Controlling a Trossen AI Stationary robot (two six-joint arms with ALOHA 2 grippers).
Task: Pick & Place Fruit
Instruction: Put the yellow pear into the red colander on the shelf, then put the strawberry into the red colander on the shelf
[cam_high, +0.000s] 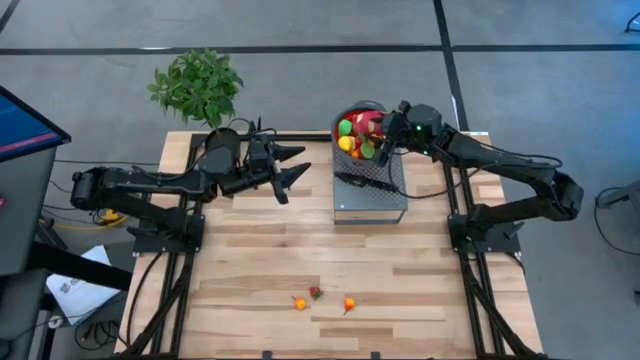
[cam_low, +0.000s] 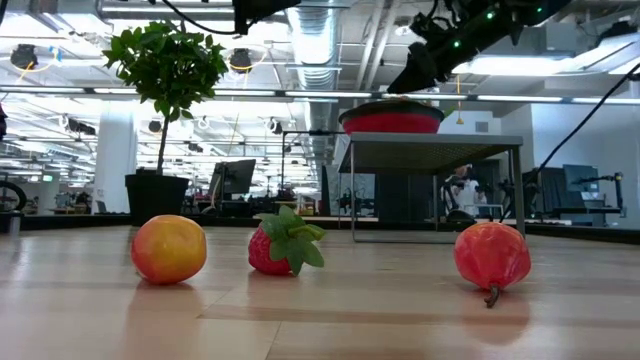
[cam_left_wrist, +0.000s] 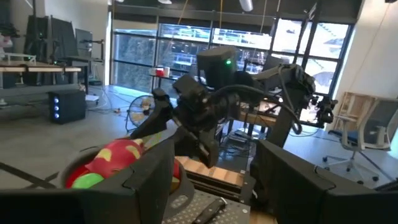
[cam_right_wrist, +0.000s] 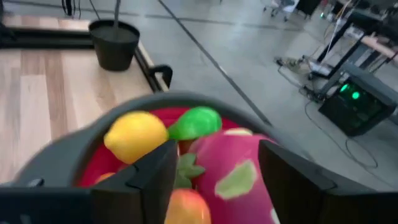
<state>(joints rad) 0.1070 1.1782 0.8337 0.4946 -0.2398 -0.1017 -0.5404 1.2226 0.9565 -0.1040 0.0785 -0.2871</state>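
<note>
The right hand (cam_high: 383, 141) hangs right over the red bowl (cam_high: 362, 108) in the upper middle of the high view, its fingers parted with nothing clamped between them. The bowl sits on a grey perforated stand (cam_high: 371, 201) and it is heaped with fruit: from the right wrist view a yellow fruit (cam_right_wrist: 135, 135), a green one (cam_right_wrist: 196, 122) and the big pink-red dragon fruit (cam_right_wrist: 233, 171) with green tips lie just beyond the fingers (cam_right_wrist: 146, 180). A black-handled knife (cam_high: 361, 180) lies on the stand just below the bowl in the high view. Over on the left, the left hand (cam_high: 290, 166) hovers above the worktop (cam_high: 260, 250) beside the stand, fingers spread and empty, pointing toward the bowl. Down at the lower middle of the high view three small fruits remain on the worktop: in the low view an orange-yellow fruit (cam_low: 168, 249) at left, a strawberry (cam_low: 284, 243) with green leaves in the middle, and a red fruit (cam_low: 491, 256) with a stem at right, all apart from one another. A potted plant (cam_high: 197, 84) stands at the worktop's upper left edge.
</note>
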